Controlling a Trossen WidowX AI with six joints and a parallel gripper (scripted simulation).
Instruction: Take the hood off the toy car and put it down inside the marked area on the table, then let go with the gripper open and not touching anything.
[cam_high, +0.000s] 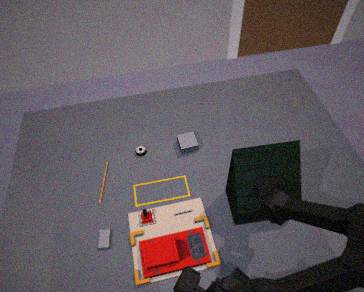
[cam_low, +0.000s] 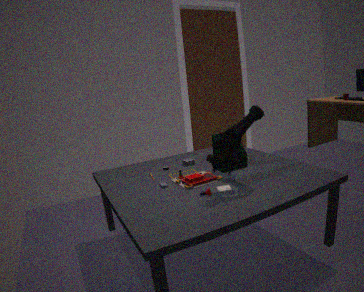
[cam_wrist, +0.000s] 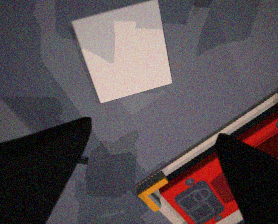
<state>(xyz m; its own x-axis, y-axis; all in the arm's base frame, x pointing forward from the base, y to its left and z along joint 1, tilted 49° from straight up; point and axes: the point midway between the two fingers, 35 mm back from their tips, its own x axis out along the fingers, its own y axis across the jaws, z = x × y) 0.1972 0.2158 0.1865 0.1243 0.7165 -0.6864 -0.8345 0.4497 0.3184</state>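
The red toy car (cam_high: 160, 252) (cam_low: 195, 177) (cam_wrist: 180, 183) lies on a white board with orange corner brackets. A dark grey panel with engine-like outlines (cam_high: 196, 245) (cam_wrist: 199, 201) shows at its right end. I cannot make out a separate hood for certain. A yellow rectangle outline (cam_high: 160, 180) marks the area on the table behind the board. My gripper (cam_wrist: 154, 131) is open, with nothing between its fingers, above the table and the board's right edge. In the top view it is at the bottom, partly cut off.
A tall dark green box (cam_high: 265, 170) (cam_low: 227, 157) stands right of the board. A flat pale square (cam_low: 223, 188) (cam_wrist: 135, 60) lies near the board. Grey blocks (cam_high: 187, 140) (cam_high: 104, 239), a ring (cam_high: 136, 150) and an orange stick (cam_high: 104, 183) lie around. The board bears a red-and-black piece (cam_high: 146, 217).
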